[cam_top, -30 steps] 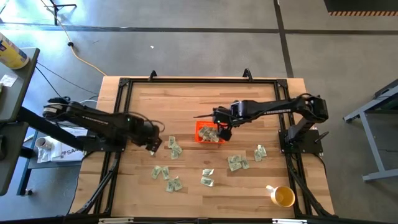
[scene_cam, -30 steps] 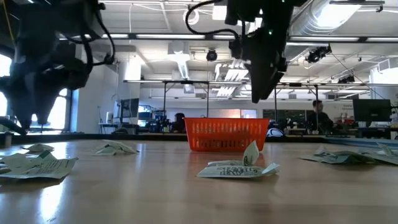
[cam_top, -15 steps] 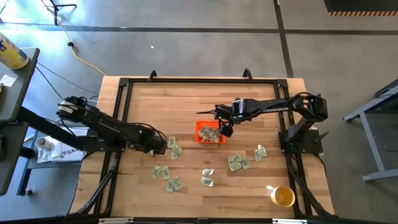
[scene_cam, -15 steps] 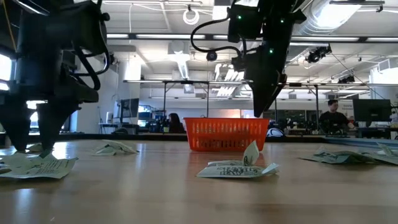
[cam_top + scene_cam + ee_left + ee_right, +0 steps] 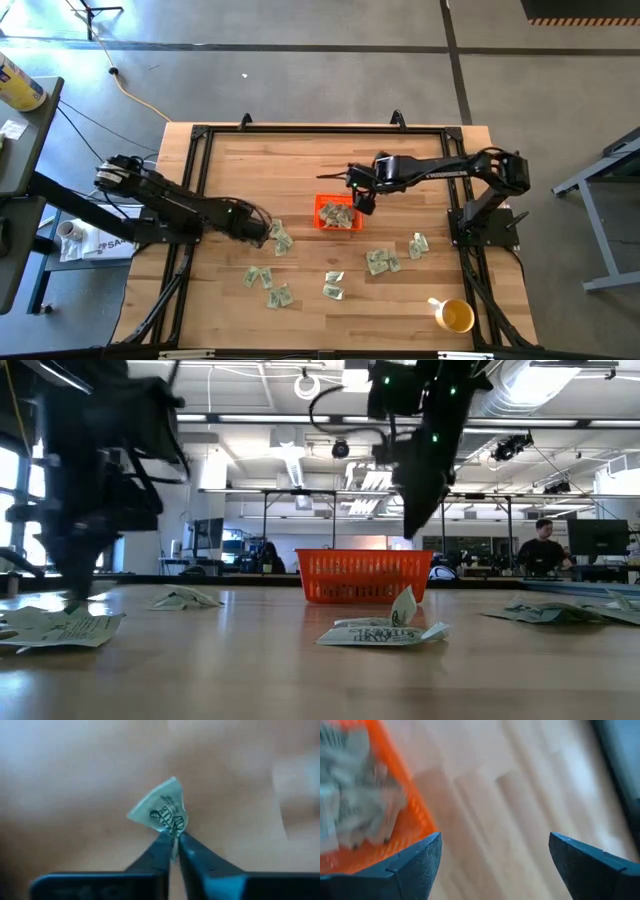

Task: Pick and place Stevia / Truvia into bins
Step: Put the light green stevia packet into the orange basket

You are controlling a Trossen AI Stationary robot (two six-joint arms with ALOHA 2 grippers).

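Observation:
Several pale green and white Stevia packets lie scattered on the wooden table [image 5: 300, 160], for example one cluster [image 5: 380, 262] and one crumpled packet [image 5: 385, 630] in front of the bin. The orange bin [image 5: 322, 205] stands mid-table with several packets [image 5: 350, 795] inside. My left gripper [image 5: 262, 232] is low at the table left of the bin, shut on one folded packet [image 5: 162, 812] pinched at its edge by the left gripper [image 5: 173, 846]. My right gripper [image 5: 362, 200] hovers over the bin's far right edge, and the right gripper [image 5: 495, 865] is open and empty beside the bin wall [image 5: 417, 822].
A round yellow cup [image 5: 455, 316] stands at the table's front right corner. More packets lie near the front [image 5: 268, 285] and at the right [image 5: 418, 244]. A black frame [image 5: 300, 130] rims the table. A person [image 5: 540, 545] shows in the room behind.
My left gripper has dropped onto a packet left of the bin and closed on it. The right gripper has stayed open, shifting slightly over the bin's far edge.

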